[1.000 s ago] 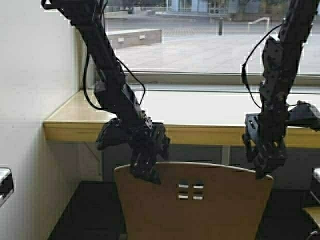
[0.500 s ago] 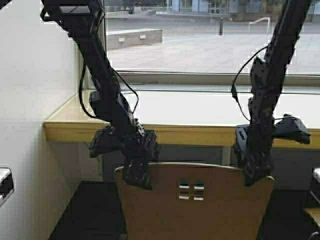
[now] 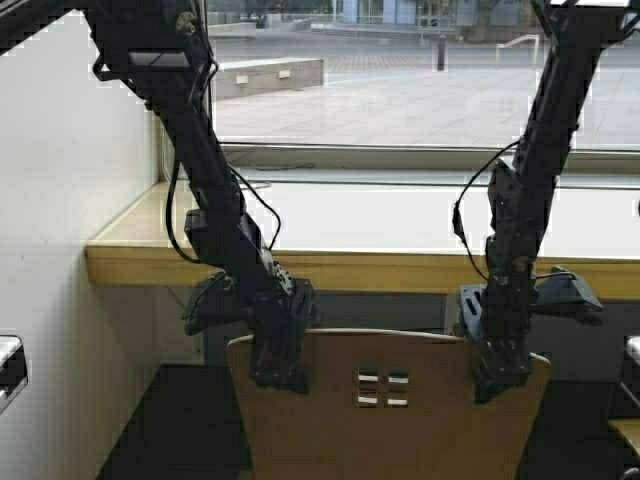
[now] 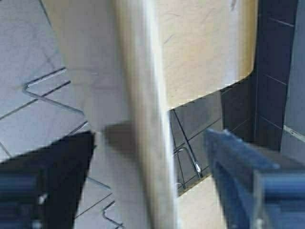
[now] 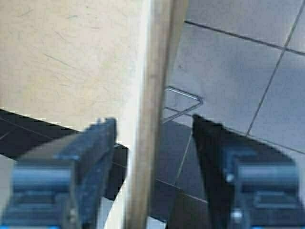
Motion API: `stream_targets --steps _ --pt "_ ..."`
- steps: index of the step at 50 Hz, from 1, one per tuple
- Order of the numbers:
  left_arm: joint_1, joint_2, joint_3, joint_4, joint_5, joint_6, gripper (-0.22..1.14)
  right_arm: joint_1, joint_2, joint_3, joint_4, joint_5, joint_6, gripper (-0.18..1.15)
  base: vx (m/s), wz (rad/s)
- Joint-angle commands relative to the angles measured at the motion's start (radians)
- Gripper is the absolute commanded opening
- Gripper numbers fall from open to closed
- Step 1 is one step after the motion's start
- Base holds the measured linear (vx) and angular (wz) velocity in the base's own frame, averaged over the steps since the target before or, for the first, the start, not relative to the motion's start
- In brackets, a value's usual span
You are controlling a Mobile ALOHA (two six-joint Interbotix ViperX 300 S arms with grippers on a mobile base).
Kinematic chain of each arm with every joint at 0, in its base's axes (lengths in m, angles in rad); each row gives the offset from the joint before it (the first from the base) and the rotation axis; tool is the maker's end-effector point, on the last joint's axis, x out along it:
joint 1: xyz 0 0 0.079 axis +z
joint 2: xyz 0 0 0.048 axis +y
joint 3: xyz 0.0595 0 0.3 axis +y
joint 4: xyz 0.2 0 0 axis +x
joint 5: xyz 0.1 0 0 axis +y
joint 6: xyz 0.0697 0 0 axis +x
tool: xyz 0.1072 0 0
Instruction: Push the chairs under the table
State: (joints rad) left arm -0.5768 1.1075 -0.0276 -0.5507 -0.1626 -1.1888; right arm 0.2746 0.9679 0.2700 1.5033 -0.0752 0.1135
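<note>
One light tan chair (image 3: pixel 400 430) stands before me, its backrest with four small square cutouts low in the high view. The long pale-wood table (image 3: pixel 380 268) runs across behind it, its thick yellowish front edge just above the backrest top. My left gripper (image 3: pixel 280 365) is open and straddles the backrest's top edge near its left corner. In the left wrist view (image 4: pixel 147 191) the chair edge (image 4: pixel 143 95) runs between the two fingers with gaps either side. My right gripper (image 3: pixel 500 375) is open and straddles the right corner the same way (image 5: pixel 152 167), around the chair edge (image 5: pixel 152 86).
A white wall (image 3: pixel 70 200) closes the table's left end. A window (image 3: pixel 400 90) runs behind the table. The floor under the table is dark. A tan seat edge (image 3: pixel 625 428) shows at the far right.
Both grippers have come down and a little to the left, from just above the backrest's top edge to straddling it. The chair and table have barely shifted.
</note>
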Motion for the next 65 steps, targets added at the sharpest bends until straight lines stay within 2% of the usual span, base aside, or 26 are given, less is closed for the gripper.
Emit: stream_targets --steps 1,11,14,17,44,65 --pt "0.020 -0.015 -0.018 0.000 -0.005 0.002 0.80 0.002 -0.006 -0.017 -0.005 0.009 -0.003 0.69 0.05 0.01" --pt "0.031 -0.020 -0.015 -0.002 -0.003 0.002 0.24 0.002 -0.018 0.005 -0.009 0.014 -0.003 0.20 0.04 0.03" --pt "0.032 -0.020 -0.020 0.000 -0.005 0.002 0.13 0.002 -0.025 0.012 -0.009 0.017 -0.003 0.11 0.06 0.04" --pt "0.034 -0.020 -0.026 -0.002 -0.003 0.002 0.07 0.002 -0.031 0.021 -0.009 0.017 -0.003 0.09 0.08 0.04" --pt "0.035 -0.049 -0.002 0.000 -0.005 0.061 0.07 0.000 -0.020 0.060 -0.012 0.038 -0.005 0.10 0.17 0.03" --pt "0.038 -0.064 -0.008 -0.002 -0.005 0.063 0.07 0.000 0.000 0.037 -0.028 0.071 -0.006 0.10 0.21 -0.02"
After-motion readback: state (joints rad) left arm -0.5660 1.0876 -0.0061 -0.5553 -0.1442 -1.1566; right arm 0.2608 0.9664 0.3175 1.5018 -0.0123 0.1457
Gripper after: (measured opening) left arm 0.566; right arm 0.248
